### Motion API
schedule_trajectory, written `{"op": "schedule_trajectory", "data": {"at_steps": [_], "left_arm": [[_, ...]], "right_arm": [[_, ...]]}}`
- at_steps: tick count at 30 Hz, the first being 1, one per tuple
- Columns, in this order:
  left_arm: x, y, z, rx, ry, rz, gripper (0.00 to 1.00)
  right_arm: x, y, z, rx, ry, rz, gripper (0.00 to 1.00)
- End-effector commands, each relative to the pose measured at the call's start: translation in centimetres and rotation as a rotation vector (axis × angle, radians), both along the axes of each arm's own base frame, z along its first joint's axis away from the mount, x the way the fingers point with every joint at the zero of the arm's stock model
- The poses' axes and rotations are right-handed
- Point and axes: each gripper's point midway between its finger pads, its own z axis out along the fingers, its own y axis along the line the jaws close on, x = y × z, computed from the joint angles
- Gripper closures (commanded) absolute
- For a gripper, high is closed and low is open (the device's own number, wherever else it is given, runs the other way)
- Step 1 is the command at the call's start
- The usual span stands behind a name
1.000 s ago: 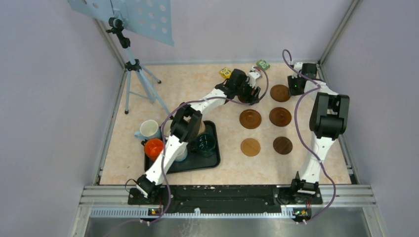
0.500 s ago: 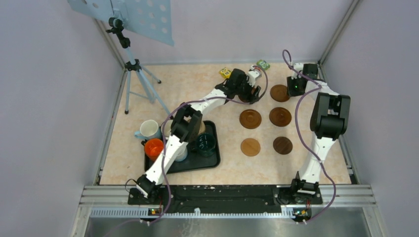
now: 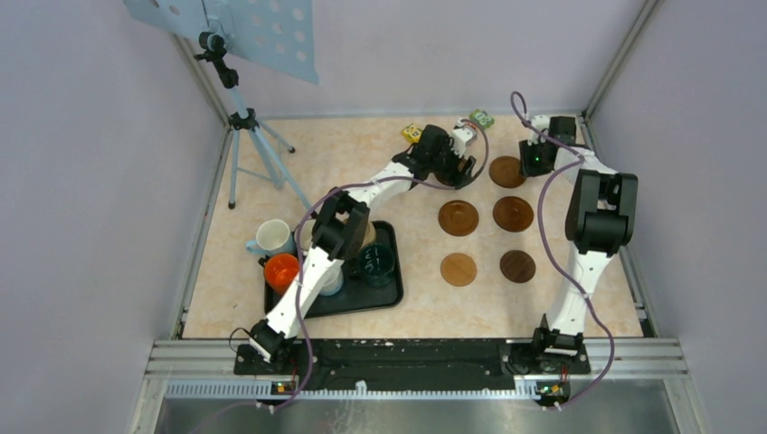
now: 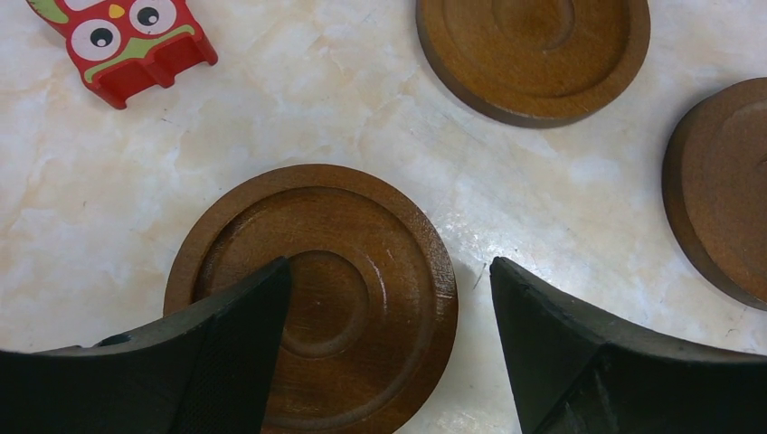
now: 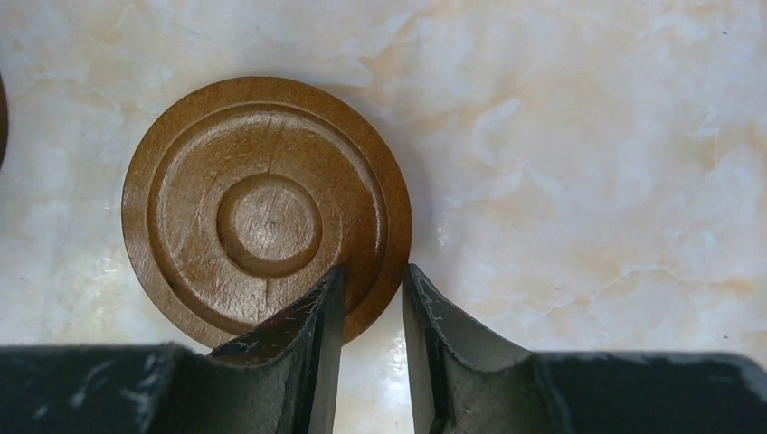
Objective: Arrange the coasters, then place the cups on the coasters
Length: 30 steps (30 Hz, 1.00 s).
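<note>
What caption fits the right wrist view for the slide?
Right hand pushes against the rim of a brown coaster lying flat on the marbled table.

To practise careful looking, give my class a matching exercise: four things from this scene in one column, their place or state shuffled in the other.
1 left gripper
2 right gripper
3 dark green mug
4 red owl block

a on the black tray
b pushing against the rim of the far-right coaster
c lying on the table
d open above the far-left coaster

Pairs: 1-d, 2-b, 3-a, 4-c
</note>
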Motion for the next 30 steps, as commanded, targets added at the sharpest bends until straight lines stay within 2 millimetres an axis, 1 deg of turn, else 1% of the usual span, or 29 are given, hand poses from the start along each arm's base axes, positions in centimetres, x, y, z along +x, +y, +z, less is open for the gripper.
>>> {"op": "schedule_trajectory", "data": {"at_steps": [1,6,8,11,13,15,16,20,22,23,25,26,28,29,30], "left_arm": [[1.3,0.6,2.6,-0.029,-0.055,0.026,0.13],[1.2,0.6,3.3,-0.03,-0.063,0.016,0.12],[1.2,0.6,3.7,-0.029,-0.074,0.014,0.1],[1.2,0.6,5.0,-0.033,-0.097,0.009,0.04],[1.2,0.6,6.5,-0.042,-0.119,0.002,0.01],[1.2,0.7,8.4,-0.052,-0.149,-0.003,0.01],[1.2,0.8,9.9,-0.059,-0.173,-0.005,0.01],[0.8,1.3,14.7,-0.079,-0.243,-0.007,0.01],[0.2,1.6,16.8,-0.081,-0.265,-0.014,0.01],[-0.4,1.8,17.4,-0.072,-0.269,-0.022,0.01],[-1.6,2.4,18.6,-0.052,-0.266,-0.034,0.01],[-2.5,2.7,18.8,-0.037,-0.256,-0.047,0.01],[-4.5,3.8,19.0,0.001,-0.232,-0.064,0.01],[-5.9,4.6,19.9,0.012,-0.228,-0.077,0.01],[-7.2,5.5,20.0,0.033,-0.212,-0.092,0.01]], "right_arm": [[-3.4,3.3,-3.2,0.059,0.151,0.057,0.7],[-3.1,2.9,-2.9,0.052,0.149,0.032,0.7],[-2.6,2.7,-2.3,0.052,0.134,0.015,0.7],[-1.5,2.5,-0.4,0.076,0.087,-0.007,0.67],[-0.5,2.7,1.5,0.098,0.035,-0.012,0.63],[0.5,3.2,3.9,0.126,-0.027,-0.003,0.59],[1.0,3.4,5.4,0.14,-0.06,-0.001,0.56],[2.7,4.5,11.1,0.208,-0.177,0.019,0.49],[3.0,5.0,13.8,0.233,-0.226,0.034,0.47],[3.0,5.2,15.5,0.242,-0.255,0.044,0.47],[2.6,5.6,17.6,0.252,-0.286,0.063,0.46],[2.2,5.8,18.4,0.252,-0.295,0.079,0.46],[0.9,6.3,19.7,0.252,-0.302,0.122,0.45],[0.0,6.6,20.1,0.25,-0.301,0.146,0.44],[-0.9,6.9,20.6,0.248,-0.302,0.168,0.44]]}}
